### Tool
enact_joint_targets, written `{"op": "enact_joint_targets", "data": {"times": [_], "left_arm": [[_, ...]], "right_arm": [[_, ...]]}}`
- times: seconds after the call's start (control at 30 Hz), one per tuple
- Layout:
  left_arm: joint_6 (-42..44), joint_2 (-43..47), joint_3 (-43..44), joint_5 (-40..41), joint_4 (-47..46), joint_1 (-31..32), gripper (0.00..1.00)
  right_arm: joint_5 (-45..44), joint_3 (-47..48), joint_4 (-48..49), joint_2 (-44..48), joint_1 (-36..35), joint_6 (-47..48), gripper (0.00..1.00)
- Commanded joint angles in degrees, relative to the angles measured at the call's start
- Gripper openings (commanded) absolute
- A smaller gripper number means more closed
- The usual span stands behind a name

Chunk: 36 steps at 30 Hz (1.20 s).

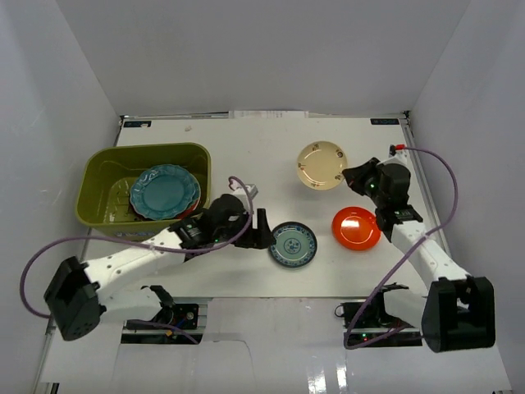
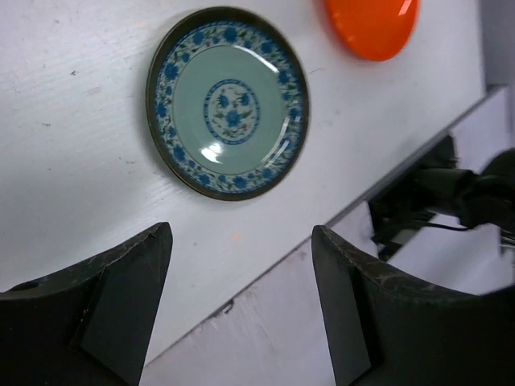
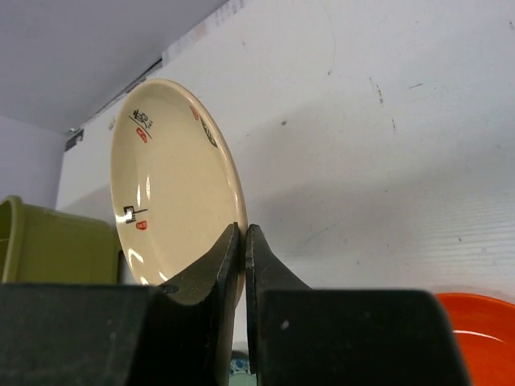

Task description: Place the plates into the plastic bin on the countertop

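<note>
The olive plastic bin (image 1: pixel 92 176) stands at the left of the white countertop (image 1: pixel 246 148), with a scalloped teal plate (image 1: pixel 164 190) inside it. A small blue-patterned plate (image 1: pixel 293 244) (image 2: pixel 228 102) lies flat near the front edge. My left gripper (image 1: pixel 264 230) (image 2: pixel 241 233) is open just left of it, with nothing between its fingers. A small beige plate (image 1: pixel 321 164) (image 3: pixel 169 185) is tilted, its right rim pinched in my shut right gripper (image 1: pixel 351 176) (image 3: pixel 244 233). A plain orange plate (image 1: pixel 356 227) (image 2: pixel 372 26) (image 3: pixel 475 322) lies flat beneath the right arm.
White walls close in the countertop on the left, back and right. The front table edge runs just below the left gripper's fingers (image 2: pixel 121 297). The bin's corner (image 3: pixel 48 245) shows behind the beige plate in the right wrist view.
</note>
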<state>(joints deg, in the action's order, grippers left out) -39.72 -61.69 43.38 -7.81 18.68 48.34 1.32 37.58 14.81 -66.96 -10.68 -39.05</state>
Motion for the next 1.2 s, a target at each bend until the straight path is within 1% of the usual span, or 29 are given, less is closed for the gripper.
{"op": "enact_joint_targets", "data": {"times": [0.0, 0.03, 0.1, 0.13, 0.23, 0.33, 0.37, 0.47, 0.5, 0.57, 0.6, 0.67, 0.77, 0.8, 0.87, 0.9, 0.97, 1.03, 1.07, 1.1, 1.17], "left_arm": [[-1.49, -8.16, 2.94, 13.08, -3.73, 4.48, 0.8], [-1.58, -12.53, 3.9, 14.74, -4.0, 5.53, 0.78], [-1.76, -16.25, 4.87, 15.98, -4.7, 6.24, 0.77], [-1.67, -19.05, 5.31, 17.55, -5.05, 6.85, 0.74], [-1.41, -22.58, 6.81, 19.67, -5.49, 7.47, 0.68], [-1.23, -27.15, 7.86, 20.12, -6.02, 7.39, 0.58], [-1.15, -29.25, 7.87, 19.68, -6.98, 7.39, 0.51], [-1.93, -32.08, 7.78, 19.94, -7.95, 7.47, 0.38], [-2.2, -32.35, 7.26, 20.12, -8.48, 7.47, 0.26], [-2.37, -31.92, 6.55, 19.86, -10.05, 7.47, 0.13], [-2.37, -31.74, 6.46, 19.85, -10.24, 7.47, 0.0], [-2.11, -31.21, 6.72, 20.2, -10.07, 7.47, 0.0], [-1.76, -27.62, 7.51, 20.47, -9.63, 7.56, 0.0], [-1.32, -24.04, 7.95, 20.64, -9.45, 7.47, 0.0], [-0.71, -19.63, 9.88, 21.52, -8.14, 7.39, 0.0], [0.17, -15.43, 12.06, 23.79, -6.04, 7.3, 0.0], [1.31, -11.72, 14.53, 26.35, -3.22, 6.6, 0.0], [2.89, -6.89, 17.08, 28.28, 0.55, 4.06, 0.0], [3.25, -5.56, 17.7, 28.38, 1.7, 2.65, 0.0], [3.34, -4.24, 18.14, 28.21, 3.02, -0.75, 0.0], [3.34, -0.02, 18.76, 25.93, 5.31, -4.81, 0.0]], "right_arm": [[10.87, -4.88, 1.71, 6.12, 6.61, -1.73, 0.08], [15.77, -5.84, 1.89, 8.49, 10.38, -2.78, 0.08], [21.32, -7.87, 2.07, 10.7, 14.7, -3.58, 0.08], [22.83, -8.22, 1.89, 12.71, 17.16, -3.67, 0.08], [27.4, -9.19, 1.72, 15.62, 20.16, -3.75, 0.08], [30.05, -9.55, 1.63, 17.21, 21.05, -3.84, 0.08], [30.23, -9.72, 1.63, 17.56, 21.05, -3.93, 0.08], [30.84, -10.25, 1.63, 18.79, 21.05, -4.11, 0.08], [31.45, -10.51, 1.63, 18.97, 21.05, -4.19, 0.08], [31.9, -10.77, 1.8, 19.67, 21.05, -4.72, 0.08], [32.42, -11.21, 2.67, 19.93, 21.14, -5.16, 0.08], [32.95, -11.3, 3.29, 20.46, 21.14, -6.04, 0.08], [33.31, -10.69, 3.3, 21.69, 21.05, -6.83, 0.08], [33.31, -10.51, 3.12, 22.04, 20.96, -7.18, 0.08], [33.48, -10.25, 3.21, 22.66, 20.96, -7.88, 0.08], [33.66, -9.73, 3.04, 22.75, 20.96, -8.32, 0.08], [33.57, -8.93, 2.86, 22.84, 20.96, -8.76, 0.08], [32.87, -7.71, 2.86, 22.66, 21.05, -10.25, 0.08], [32.69, -5.35, 2.77, 22.57, 21.31, -10.96, 0.08], [32.69, -3.67, 2.77, 22.31, 21.66, -11.48, 0.08], [32.78, 0.02, 2.51, 21.52, 21.66, -12.28, 0.08]]}}
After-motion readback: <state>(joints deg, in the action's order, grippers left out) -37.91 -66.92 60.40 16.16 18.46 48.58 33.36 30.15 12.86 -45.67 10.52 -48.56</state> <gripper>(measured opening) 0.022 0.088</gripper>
